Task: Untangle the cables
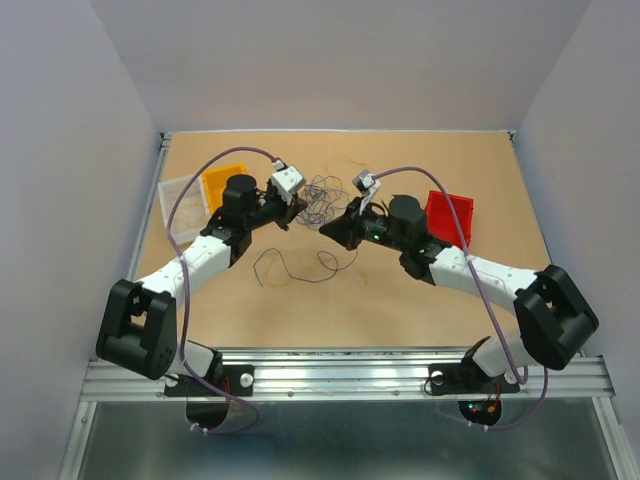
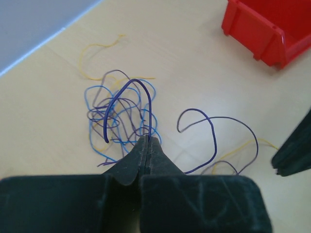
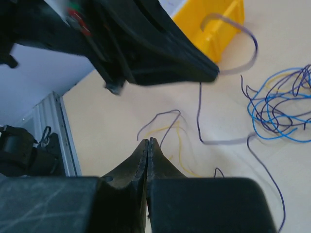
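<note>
The cables (image 1: 325, 198) lie as a loose tangle of thin blue, purple and yellow strands (image 2: 116, 121) at the table's middle back. My left gripper (image 2: 147, 138) is shut on one purple cable (image 2: 131, 83), which arcs up out of its tips and hangs over the tangle. In the top view the left gripper (image 1: 293, 218) sits at the tangle's near left, and the right gripper (image 1: 325, 229) faces it closely. My right gripper (image 3: 147, 141) is shut over the table. A purple strand (image 3: 165, 114) and a yellow one (image 3: 179, 145) pass just beside its tip; none shows between the jaws.
A yellow bin (image 1: 222, 183) and a clear tray (image 1: 180, 190) stand at the back left. A red bin (image 1: 450, 215) stands behind the right arm. One loose dark strand (image 1: 300, 270) lies nearer the front. The left gripper's black body (image 3: 146, 48) hangs close in front of the right gripper.
</note>
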`<state>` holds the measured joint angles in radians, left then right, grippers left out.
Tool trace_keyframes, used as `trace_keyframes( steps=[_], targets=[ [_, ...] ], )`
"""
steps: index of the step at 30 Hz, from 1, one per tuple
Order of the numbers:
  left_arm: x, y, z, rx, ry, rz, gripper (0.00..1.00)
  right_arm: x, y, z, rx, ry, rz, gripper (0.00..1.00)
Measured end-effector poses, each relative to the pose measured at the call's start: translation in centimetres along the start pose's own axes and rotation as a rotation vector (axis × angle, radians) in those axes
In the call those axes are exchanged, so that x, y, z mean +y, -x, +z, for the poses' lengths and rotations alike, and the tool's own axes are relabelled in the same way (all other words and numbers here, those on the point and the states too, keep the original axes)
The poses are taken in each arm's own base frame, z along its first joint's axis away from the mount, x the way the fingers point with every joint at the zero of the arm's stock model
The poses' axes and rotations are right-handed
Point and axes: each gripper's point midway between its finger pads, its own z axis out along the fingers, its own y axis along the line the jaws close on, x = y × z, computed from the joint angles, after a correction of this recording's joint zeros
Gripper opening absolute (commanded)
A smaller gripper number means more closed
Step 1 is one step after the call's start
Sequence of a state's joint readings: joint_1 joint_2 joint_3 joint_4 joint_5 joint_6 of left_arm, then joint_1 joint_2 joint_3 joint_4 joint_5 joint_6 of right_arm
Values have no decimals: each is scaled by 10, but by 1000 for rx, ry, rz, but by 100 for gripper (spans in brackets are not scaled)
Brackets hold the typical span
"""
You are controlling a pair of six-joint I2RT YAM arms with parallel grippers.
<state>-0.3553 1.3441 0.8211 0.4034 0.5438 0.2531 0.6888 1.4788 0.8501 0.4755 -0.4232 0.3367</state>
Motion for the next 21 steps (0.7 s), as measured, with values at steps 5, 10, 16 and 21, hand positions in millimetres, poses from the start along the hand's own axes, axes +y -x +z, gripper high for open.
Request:
trace_keyframes(
  steps=[5, 10, 16, 21],
  targets=[
    [-40, -28, 17, 96, -146, 30, 6, 19, 22, -16, -98, 54, -28, 0],
    [-63, -29, 18, 97, -234, 73, 6, 14, 23, -17, -124, 26, -24, 25],
    [-52, -11, 10, 55, -169, 94, 5, -3, 13, -14, -101, -50, -25, 82],
    [-31, 23, -15, -38, -35, 109, 5, -44, -22, 0, 24, -204, 1, 90]
  ],
)
